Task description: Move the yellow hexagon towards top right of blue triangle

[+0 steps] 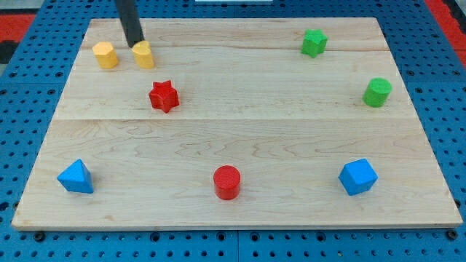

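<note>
A yellow hexagon (105, 55) lies near the board's top left. A second yellow block (143, 54), its shape unclear, lies just to its right. My tip (135, 45) sits at the top-left edge of this second yellow block, touching or nearly touching it, and to the upper right of the hexagon. The blue triangle (76, 177) lies at the board's bottom left, far below both yellow blocks.
A red star (164, 96) lies below and right of the yellow blocks. A red cylinder (226, 182) is at bottom centre, and a blue cube (357, 177) at bottom right. A green star-like block (314, 42) and a green cylinder (377, 92) are at the right.
</note>
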`<state>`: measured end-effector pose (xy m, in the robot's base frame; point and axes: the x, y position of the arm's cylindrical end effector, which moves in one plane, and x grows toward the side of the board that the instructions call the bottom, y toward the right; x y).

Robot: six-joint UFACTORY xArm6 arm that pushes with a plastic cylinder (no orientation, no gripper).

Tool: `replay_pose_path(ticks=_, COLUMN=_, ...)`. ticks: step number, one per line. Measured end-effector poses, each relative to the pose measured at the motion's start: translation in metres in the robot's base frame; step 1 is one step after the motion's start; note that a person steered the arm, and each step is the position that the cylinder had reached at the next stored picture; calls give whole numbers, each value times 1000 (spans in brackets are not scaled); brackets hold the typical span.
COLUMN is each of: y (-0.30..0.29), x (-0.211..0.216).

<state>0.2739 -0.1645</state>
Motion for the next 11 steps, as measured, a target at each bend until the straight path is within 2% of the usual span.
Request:
replay_pose_path(ticks=2, y=10, x=75)
replay_pose_path(ticks=3, y=-24, x=47)
replay_pose_path(ticks=4, y=-65, x=87)
replay_pose_path(ticks=5, y=-98, x=66)
replay_pose_path(ticks=6, y=-107, x=11)
replay_pose_path(ticks=7, y=-57, x=7)
replay_pose_path(ticks=8, y=0, x=55)
replay_pose_path(ticks=9, y=13, x=49)
replay_pose_path(ticks=10, y=23, x=62)
replay_pose_path(ticks=11, y=16, x=141)
